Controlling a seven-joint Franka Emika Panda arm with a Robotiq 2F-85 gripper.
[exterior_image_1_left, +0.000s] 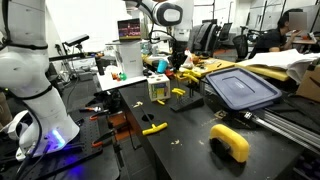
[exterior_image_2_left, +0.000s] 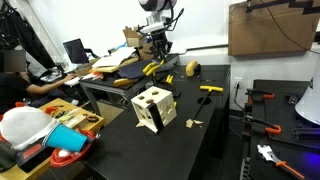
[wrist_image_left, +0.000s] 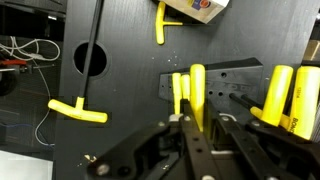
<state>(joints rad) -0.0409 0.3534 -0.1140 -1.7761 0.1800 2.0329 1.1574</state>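
In the wrist view my gripper (wrist_image_left: 198, 121) is shut on a thin yellow bar (wrist_image_left: 197, 88) that stands up between the fingers, above a black holder with holes (wrist_image_left: 235, 80). Another yellow strip (wrist_image_left: 178, 92) lies just beside it. In both exterior views the gripper (exterior_image_1_left: 178, 62) (exterior_image_2_left: 158, 48) hangs well above the far end of the black table, near the dark blue bin lid (exterior_image_1_left: 243, 88). A wooden box with holes (exterior_image_1_left: 158, 88) (exterior_image_2_left: 153, 108) stands mid-table, apart from the gripper.
Yellow T-shaped pieces (exterior_image_1_left: 153, 128) (exterior_image_1_left: 178, 93) (exterior_image_2_left: 210, 89) (wrist_image_left: 78, 111) lie scattered on the black table. A big yellow clamp (exterior_image_1_left: 230, 142) sits near one edge. A round hole (wrist_image_left: 90, 58) opens in the tabletop. Thick yellow handles (wrist_image_left: 280, 95) lie to the side.
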